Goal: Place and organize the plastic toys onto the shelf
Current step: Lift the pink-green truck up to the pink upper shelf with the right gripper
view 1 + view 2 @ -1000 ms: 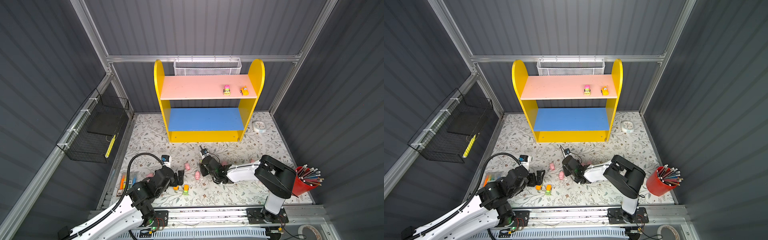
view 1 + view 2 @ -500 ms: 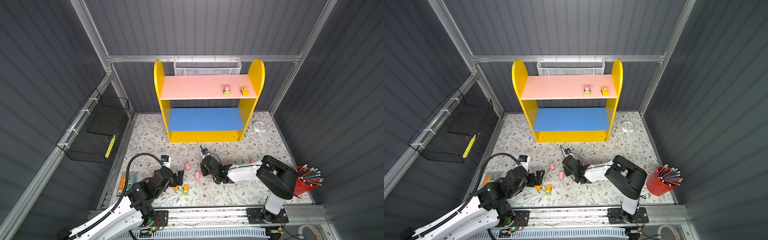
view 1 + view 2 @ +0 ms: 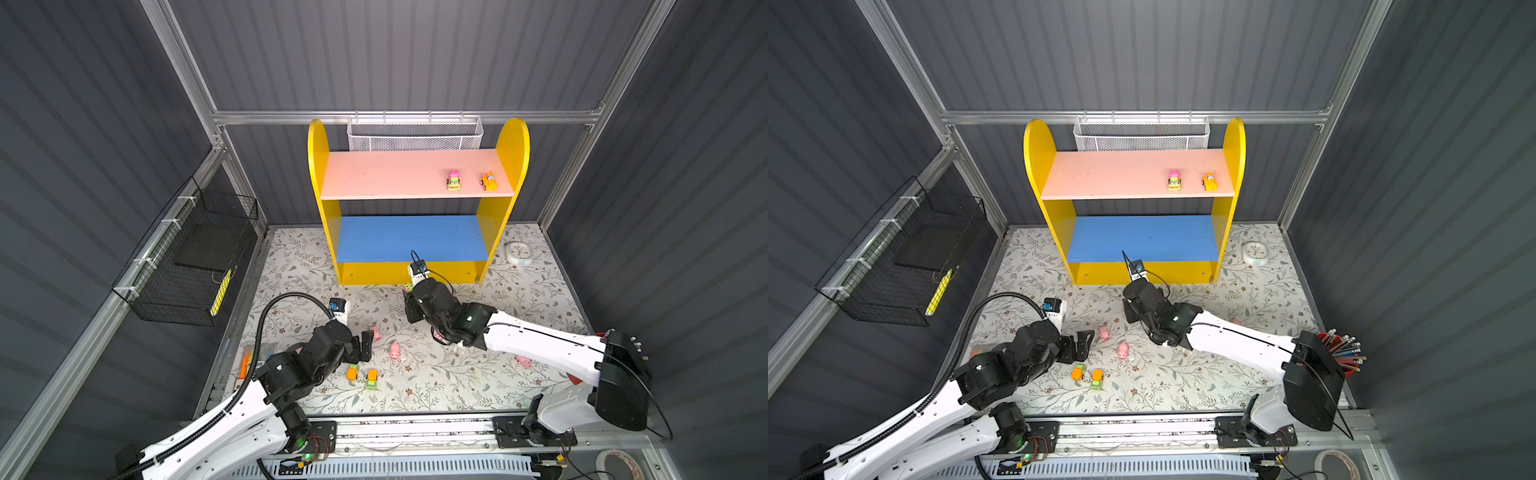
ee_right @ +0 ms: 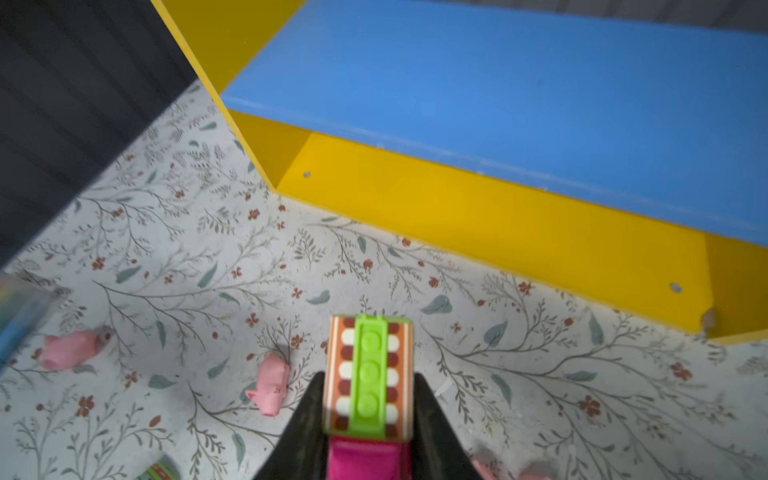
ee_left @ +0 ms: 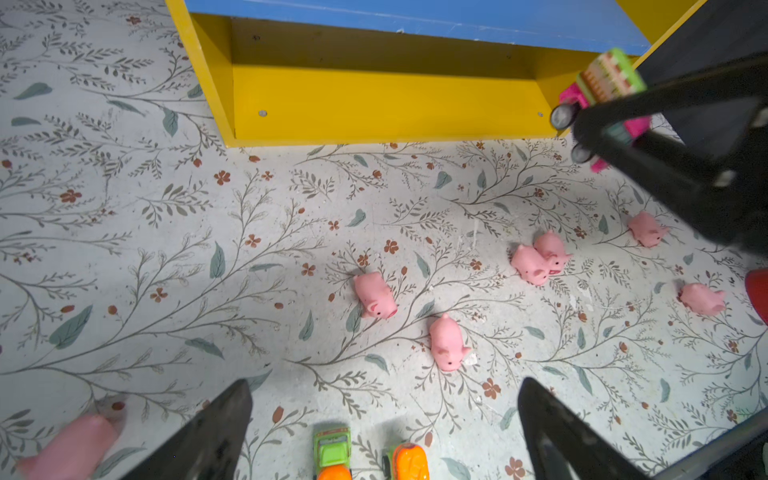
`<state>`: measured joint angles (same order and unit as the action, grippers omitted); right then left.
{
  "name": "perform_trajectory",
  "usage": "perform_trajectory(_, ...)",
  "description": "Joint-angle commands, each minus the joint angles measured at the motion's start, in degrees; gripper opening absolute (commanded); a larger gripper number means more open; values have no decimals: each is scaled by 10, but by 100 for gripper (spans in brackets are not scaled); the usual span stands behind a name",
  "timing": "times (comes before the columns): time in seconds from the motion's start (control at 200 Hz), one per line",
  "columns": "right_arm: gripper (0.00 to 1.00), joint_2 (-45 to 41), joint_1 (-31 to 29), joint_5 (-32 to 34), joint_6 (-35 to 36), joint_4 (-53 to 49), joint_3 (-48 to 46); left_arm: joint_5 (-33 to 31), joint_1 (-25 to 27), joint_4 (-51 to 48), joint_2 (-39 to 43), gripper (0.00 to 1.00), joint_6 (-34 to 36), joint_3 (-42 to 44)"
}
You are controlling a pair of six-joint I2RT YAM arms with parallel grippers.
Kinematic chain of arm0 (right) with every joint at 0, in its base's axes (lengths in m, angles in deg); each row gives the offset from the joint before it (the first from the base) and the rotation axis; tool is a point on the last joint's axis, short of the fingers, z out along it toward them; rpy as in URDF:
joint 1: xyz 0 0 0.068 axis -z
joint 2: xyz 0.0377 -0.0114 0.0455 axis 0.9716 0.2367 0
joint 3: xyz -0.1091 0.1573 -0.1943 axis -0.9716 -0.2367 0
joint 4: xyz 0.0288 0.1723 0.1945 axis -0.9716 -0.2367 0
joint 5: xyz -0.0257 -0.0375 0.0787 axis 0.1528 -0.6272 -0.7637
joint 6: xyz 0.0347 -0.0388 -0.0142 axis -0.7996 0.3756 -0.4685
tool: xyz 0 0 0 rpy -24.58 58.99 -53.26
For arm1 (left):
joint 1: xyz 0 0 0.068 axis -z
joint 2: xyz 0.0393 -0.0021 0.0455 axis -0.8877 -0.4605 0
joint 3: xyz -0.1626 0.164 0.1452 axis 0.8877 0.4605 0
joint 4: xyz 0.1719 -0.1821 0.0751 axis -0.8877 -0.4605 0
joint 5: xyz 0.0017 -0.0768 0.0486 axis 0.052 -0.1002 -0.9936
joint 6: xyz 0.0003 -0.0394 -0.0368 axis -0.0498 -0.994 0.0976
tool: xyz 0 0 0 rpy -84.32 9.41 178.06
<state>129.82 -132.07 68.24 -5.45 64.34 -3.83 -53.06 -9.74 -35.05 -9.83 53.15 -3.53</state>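
Observation:
My right gripper is shut on a pink toy vehicle with a green and orange top. It holds the vehicle above the floral mat, just in front of the shelf and its blue lower board. In both top views that gripper hangs near the yellow base. My left gripper is open and empty, well above the mat near two orange-and-green vehicles. Several pink pigs lie scattered on the mat. Two vehicles stand on the pink upper board.
A round white clock lies right of the shelf. A black wire basket hangs on the left wall and a white mesh basket behind the shelf. A red pencil cup stands at the right, and a marker box at the left edge.
My right gripper has closed on the pink vehicle and carried it up and toward the shelf's front. The left arm has hardly moved.

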Motion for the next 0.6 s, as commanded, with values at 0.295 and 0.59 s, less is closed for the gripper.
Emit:
perform_trajectory(0.295,29,-5,1,76,86,-188,239,-10,3,20,-94,100,113,-130)
perform_trajectory(0.59,30,80,57,63,132,-253,462,-16,2,35,-138,100,155,-177)
